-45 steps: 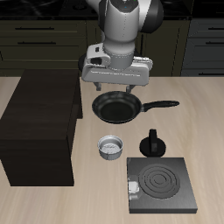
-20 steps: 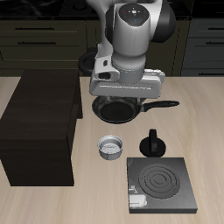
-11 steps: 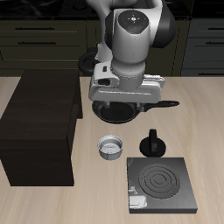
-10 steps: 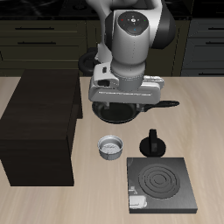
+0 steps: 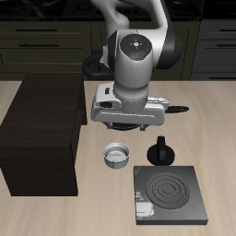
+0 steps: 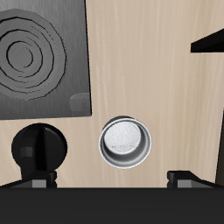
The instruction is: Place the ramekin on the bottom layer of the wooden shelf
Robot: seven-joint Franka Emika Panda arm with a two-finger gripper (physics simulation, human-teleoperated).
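Note:
The ramekin (image 5: 116, 155), a small light-grey round bowl, stands upright on the table between the wooden shelf (image 5: 41, 134) and a small black knobbed pot. The shelf is a big dark boxy cabinet beside it. My gripper (image 5: 127, 129) hangs above the table just behind the ramekin, open and empty. In the wrist view the ramekin (image 6: 124, 143) lies just off the line between my spread fingertips (image 6: 179, 178), and my gripper (image 6: 112, 179) holds nothing. A corner of the shelf (image 6: 210, 44) shows there.
The small black knobbed pot (image 5: 162, 150) stands close beside the ramekin, also in the wrist view (image 6: 39, 149). A flat black stove (image 5: 171, 194) lies near the table's front edge. The frying pan is mostly hidden behind my hand; its handle (image 5: 180, 109) sticks out.
My arm has moved toward the table's front edge and lower, from over the frying pan to just behind the ramekin. The ramekin has not moved.

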